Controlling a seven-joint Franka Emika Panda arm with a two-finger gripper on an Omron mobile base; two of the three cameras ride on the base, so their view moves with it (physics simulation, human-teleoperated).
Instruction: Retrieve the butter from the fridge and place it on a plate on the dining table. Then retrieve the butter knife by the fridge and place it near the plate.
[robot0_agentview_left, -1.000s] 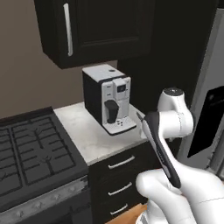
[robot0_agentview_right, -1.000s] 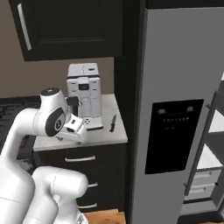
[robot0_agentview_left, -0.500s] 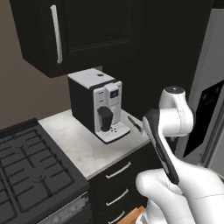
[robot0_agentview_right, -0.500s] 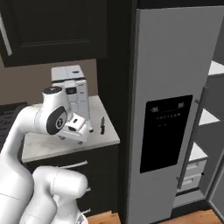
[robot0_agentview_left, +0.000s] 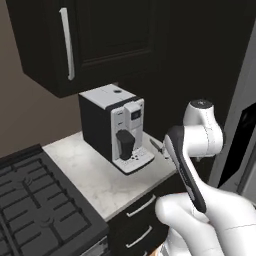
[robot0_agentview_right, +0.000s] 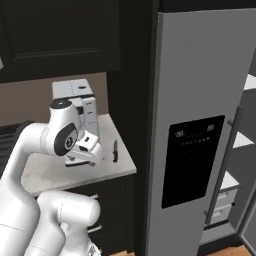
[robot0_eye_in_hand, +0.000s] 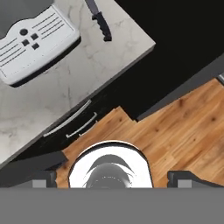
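Note:
The butter knife (robot0_eye_in_hand: 99, 19) is slim and all dark, and it lies on the small marble counter (robot0_eye_in_hand: 87, 74) near its right edge. It also shows as the butter knife (robot0_agentview_right: 115, 150) beside the coffee machine, close to the fridge (robot0_agentview_right: 200, 90). That fridge is tall and grey with a black dispenser panel (robot0_agentview_right: 192, 160), and white shelves (robot0_agentview_right: 245, 140) show past its open right side. My gripper (robot0_agentview_right: 91, 149) hangs over the floor in front of the counter, left of the knife. Its fingers (robot0_eye_in_hand: 43, 178) stand wide apart, open and holding nothing. The butter, the plate and the dining table are out of view.
A white and black coffee machine (robot0_agentview_left: 117, 127) stands on the counter, with its drip tray (robot0_eye_in_hand: 35, 41) off to the side of the hand. A black stove (robot0_agentview_left: 35, 200) adjoins on the left. Black wall cabinets (robot0_agentview_left: 85, 40) hang above, drawers (robot0_eye_in_hand: 74, 120) sit below, and wood floor (robot0_eye_in_hand: 175, 127) lies in front.
The base has driven, so both views have shifted: the counter and coffee machine slid left and the fridge fills more of the right base view. The arm kept its folded pose, jaws still open.

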